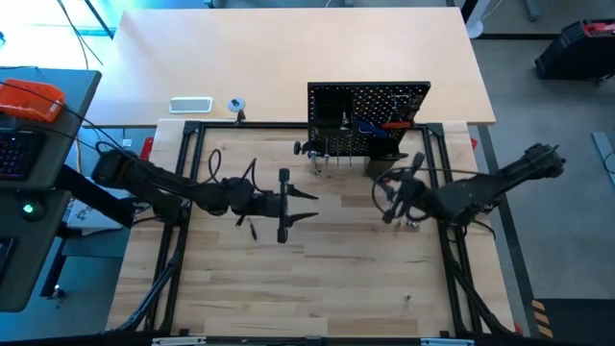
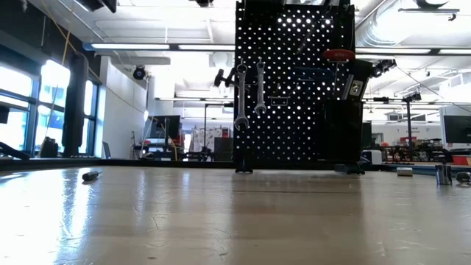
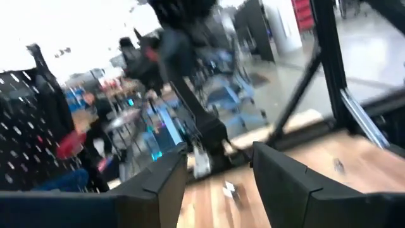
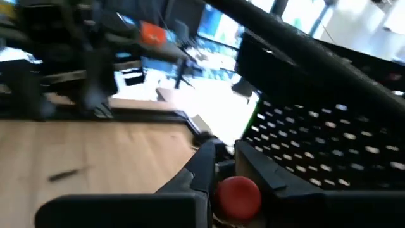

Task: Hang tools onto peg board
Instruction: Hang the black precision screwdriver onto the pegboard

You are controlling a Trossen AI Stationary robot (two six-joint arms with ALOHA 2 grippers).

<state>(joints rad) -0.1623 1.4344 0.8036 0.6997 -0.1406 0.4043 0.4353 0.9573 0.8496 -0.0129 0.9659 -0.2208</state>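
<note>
Board (image 1: 368, 104) stands upright at the table's far edge, wrenches (image 2: 250, 92) and a red-handled tool (image 2: 338, 54) already hung. One small dark tool (image 1: 246, 227) lies loose on the table, beside my left wrist and behind the fingertips; its long axis is too small to read. Left pincer (image 1: 313, 205) is apart and empty, pointing toward my right arm, near side of the board. Right pincer (image 4: 228, 152) is just near of the board, together on a red knob (image 4: 238, 193); can't tell which tool. Left arm is nearer the loose tool and would need to back up and turn for it.
</note>
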